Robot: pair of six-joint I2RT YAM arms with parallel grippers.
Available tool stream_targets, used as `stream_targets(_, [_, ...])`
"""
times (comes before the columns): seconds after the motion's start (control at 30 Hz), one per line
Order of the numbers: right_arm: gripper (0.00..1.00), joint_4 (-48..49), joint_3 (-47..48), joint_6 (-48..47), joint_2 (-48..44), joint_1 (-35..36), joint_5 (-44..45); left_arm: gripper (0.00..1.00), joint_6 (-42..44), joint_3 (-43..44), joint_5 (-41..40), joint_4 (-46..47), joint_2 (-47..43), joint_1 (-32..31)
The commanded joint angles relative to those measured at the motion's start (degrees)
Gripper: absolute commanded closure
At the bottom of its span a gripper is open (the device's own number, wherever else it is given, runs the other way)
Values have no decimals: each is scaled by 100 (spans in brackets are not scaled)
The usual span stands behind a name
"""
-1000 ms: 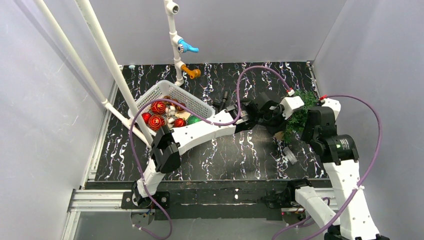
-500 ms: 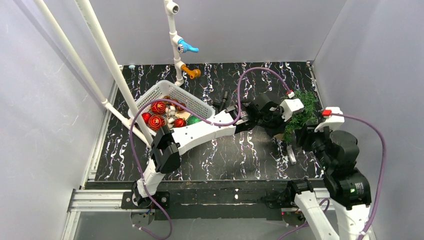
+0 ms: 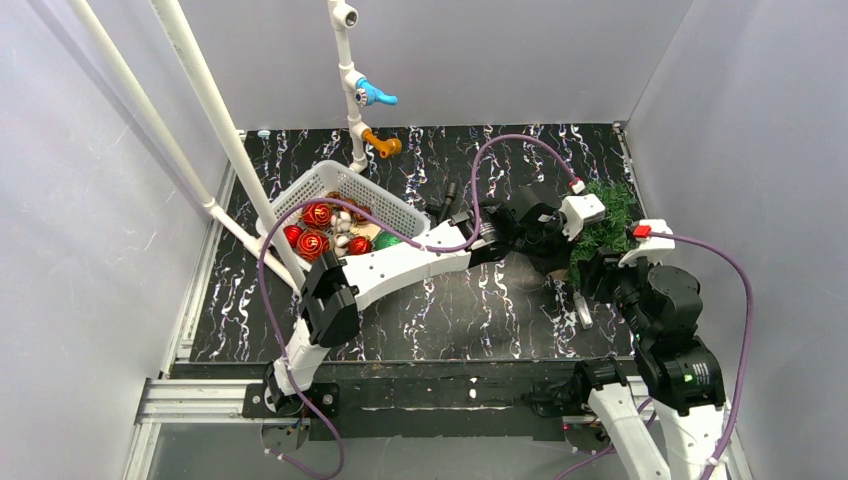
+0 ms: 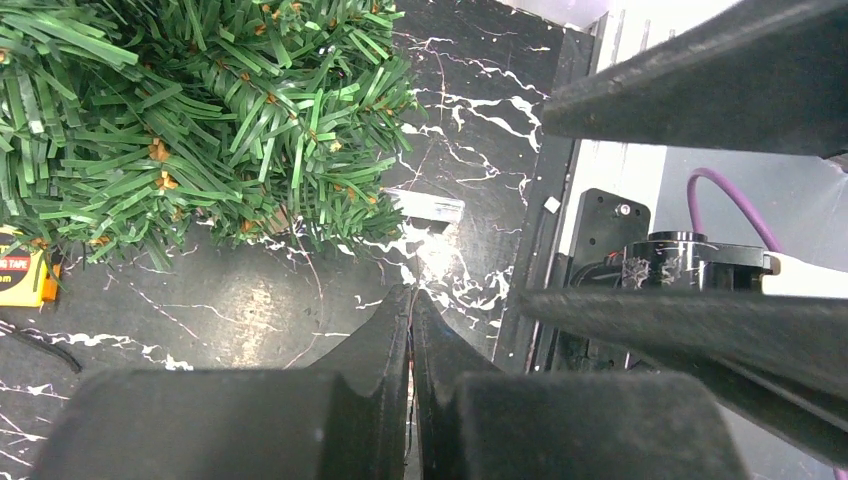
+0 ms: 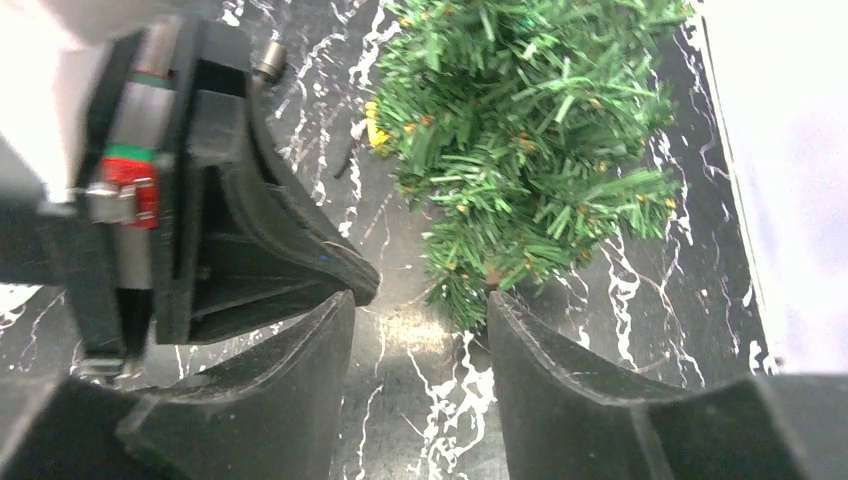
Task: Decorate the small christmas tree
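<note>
The small christmas tree [image 3: 608,212] is at the far right of the table; it also shows in the left wrist view [image 4: 180,110] and the right wrist view [image 5: 520,130]. My left gripper [image 3: 553,255] reaches across to the tree's near-left side. Its jaws are pressed together [image 4: 411,300] just above the table, with no ornament visible in them. My right gripper [image 3: 592,276] is open [image 5: 420,312] just in front of the tree, a low branch tip between its fingertips. The left gripper's fingertip [image 5: 350,280] sits close to the right gripper's left finger.
A white basket [image 3: 392,205] at centre left holds red ornaments [image 3: 314,242] and a shiny green ball [image 3: 387,240]. White pipes [image 3: 215,110] with blue and orange valves stand at the back. A small clear strip [image 3: 583,311] lies before the tree, and a yellow tape measure [image 4: 20,272] lies beside it.
My right arm has drawn back from beside the tree toward the near edge, then shifted slightly left, so its gripper now faces the tree's front. The left arm has barely moved.
</note>
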Motion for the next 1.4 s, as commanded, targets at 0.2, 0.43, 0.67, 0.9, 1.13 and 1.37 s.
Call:
stream_targets(0.2, [33, -722, 1145, 1198, 1097, -46, 1077, 100, -238, -217, 114, -41, -920, 7])
stream_targets(0.43, [35, -1076, 2580, 1391, 1831, -51, 1770, 100, -763, -588, 1122, -169, -1335, -15])
stream_targets(0.67, [35, -1468, 3518, 1444, 2570, -71, 2157, 100, -858, -962, 1976, -290, -1708, -270])
stream_targets(0.9, [35, -1453, 3319, 1762, 2743, -538, 1994, 100, -130, -1607, 933, -818, -2545, -328])
stream_targets(1.13, [36, -1242, 3607, 2108, 3394, -981, 1381, 100, 765, -2045, -375, -1503, -3449, -299])
stream_targets(1.37, [38, -1072, 4373, 2749, 4572, -1835, 263, 100, 1071, -2496, -909, -1875, -4157, -274])
